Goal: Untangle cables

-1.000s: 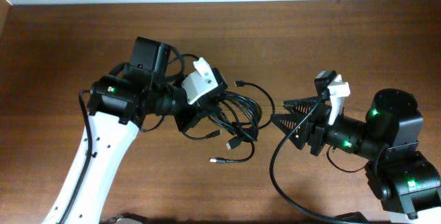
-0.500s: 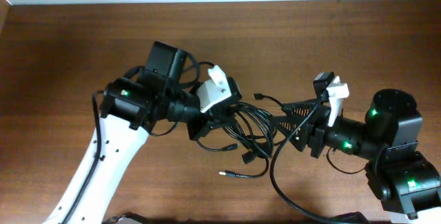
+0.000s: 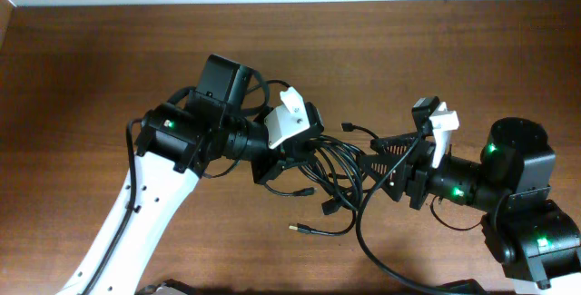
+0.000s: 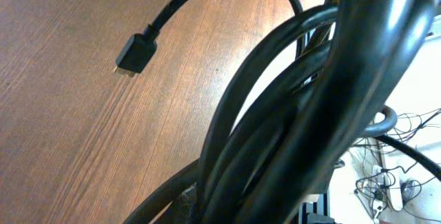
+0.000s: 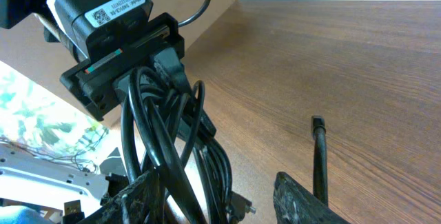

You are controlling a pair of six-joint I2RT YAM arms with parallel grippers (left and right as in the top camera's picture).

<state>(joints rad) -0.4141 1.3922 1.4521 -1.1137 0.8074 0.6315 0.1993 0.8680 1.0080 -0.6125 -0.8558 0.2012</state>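
Right up close on my right wrist cam: my right gripper [image 5: 220, 200] is spread apart, one finger [image 5: 306, 198] on each side of the bottom edge. A few strands of the cables [image 5: 165, 141] hang down in the gap, hugging the left-hand finger. Nothing's pinched there as far as I can see. One cord with a plug [image 5: 318, 123] pokes up just beside the other finger, with the table [image 5: 358, 58] behind it.

A bit further back, my left gripper [image 5: 160, 72] is clamped tight on the top of the bunch, so the whole tangle dangles from it. The left wrist cam is basically all fat black loops filling the lens, plus one more plug end over the wood behind them.

From above, the cables are strung between my two grippers mid-table. A gold-tipped plug [image 3: 298, 229] hangs over the wood just past the tangle.
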